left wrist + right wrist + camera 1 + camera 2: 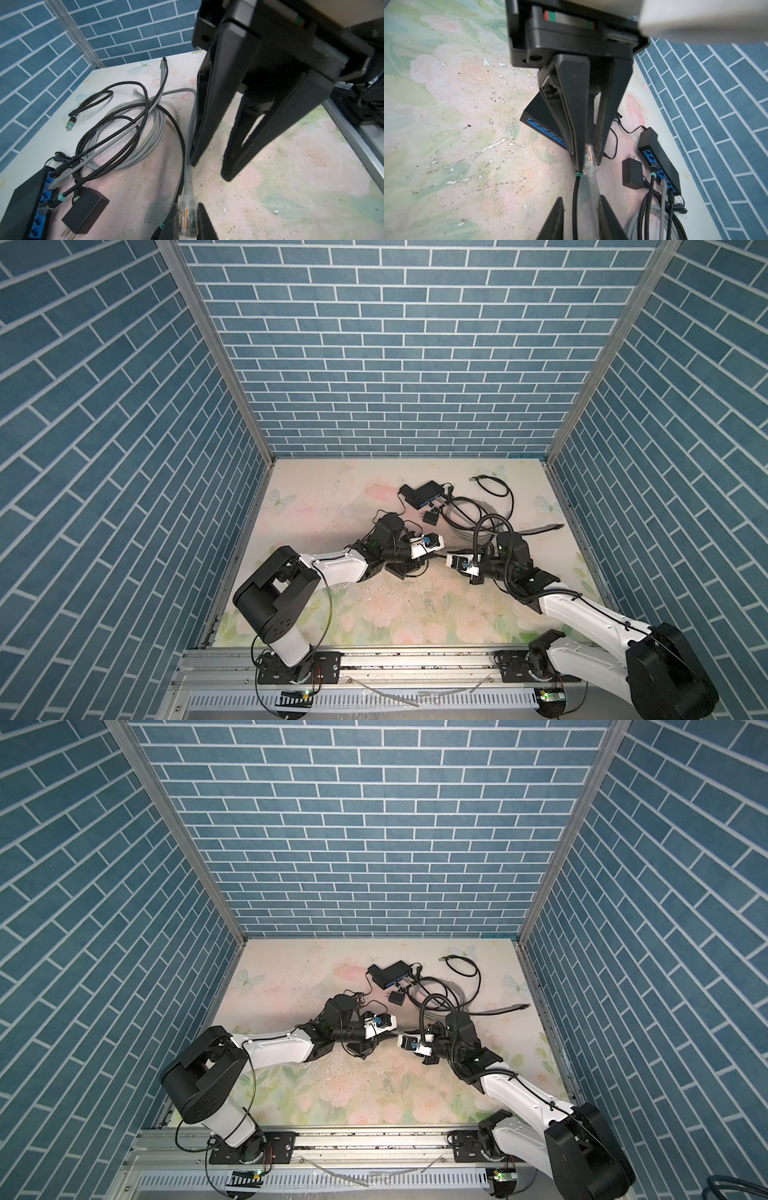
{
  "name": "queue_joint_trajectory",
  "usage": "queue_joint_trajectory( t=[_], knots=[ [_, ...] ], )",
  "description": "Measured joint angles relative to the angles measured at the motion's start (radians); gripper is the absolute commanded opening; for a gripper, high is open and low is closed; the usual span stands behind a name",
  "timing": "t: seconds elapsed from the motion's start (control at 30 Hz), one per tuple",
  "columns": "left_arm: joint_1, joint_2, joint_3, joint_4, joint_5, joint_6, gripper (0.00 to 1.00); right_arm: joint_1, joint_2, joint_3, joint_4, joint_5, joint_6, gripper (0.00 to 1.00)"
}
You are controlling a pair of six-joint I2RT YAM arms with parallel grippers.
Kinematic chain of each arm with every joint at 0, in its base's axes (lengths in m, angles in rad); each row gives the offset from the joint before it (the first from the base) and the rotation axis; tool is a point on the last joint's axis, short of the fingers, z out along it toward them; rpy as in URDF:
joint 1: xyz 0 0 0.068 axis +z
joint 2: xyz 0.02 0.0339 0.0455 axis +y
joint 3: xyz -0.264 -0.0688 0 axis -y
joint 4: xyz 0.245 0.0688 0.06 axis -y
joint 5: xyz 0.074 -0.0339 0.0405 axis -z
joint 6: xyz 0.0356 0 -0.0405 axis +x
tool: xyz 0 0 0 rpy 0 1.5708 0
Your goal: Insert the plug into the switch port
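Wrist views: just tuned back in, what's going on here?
The left gripper is shut on the clear plug of the grey cable. The right gripper stands open close behind, the cable running by its fingers, seemingly unclamped. The plug is in no port yet; a switch with free blue ports lies just beyond the left gripper.

Blue brick-patterned walls (407,344) closed the cell on three sides, meeting at bare aluminium corner posts (217,348), around a scuffed tabletop (324,497) printed with pale flowers and butterflies, fronted by an aluminium rail (415,666) and a slotted white duct (374,700), all evenly lit.
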Motion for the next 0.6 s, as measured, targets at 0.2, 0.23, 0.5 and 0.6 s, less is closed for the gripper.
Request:
queue_joint_trajectory(
  t=[0.2, 0.23, 0.5, 0.6],
  knots=[
    [0.000, -0.002, 0.007, -0.029, 0.015, -0.009, 0.17, 0.000, 0.037, 0.000, 0.026, 0.002, -0.024, 0.28],
    [0.000, -0.002, 0.011, -0.035, 0.020, -0.010, 0.17, 0.000, 0.050, 0.000, 0.027, 0.001, -0.025, 0.27],
    [0.000, -0.002, 0.020, -0.063, 0.036, -0.009, 0.17, 0.003, 0.102, 0.001, 0.066, -0.001, -0.025, 0.22],
    [0.000, -0.002, 0.021, -0.063, 0.042, -0.010, 0.17, 0.003, 0.114, 0.002, 0.080, -0.003, -0.025, 0.19]
  ],
)
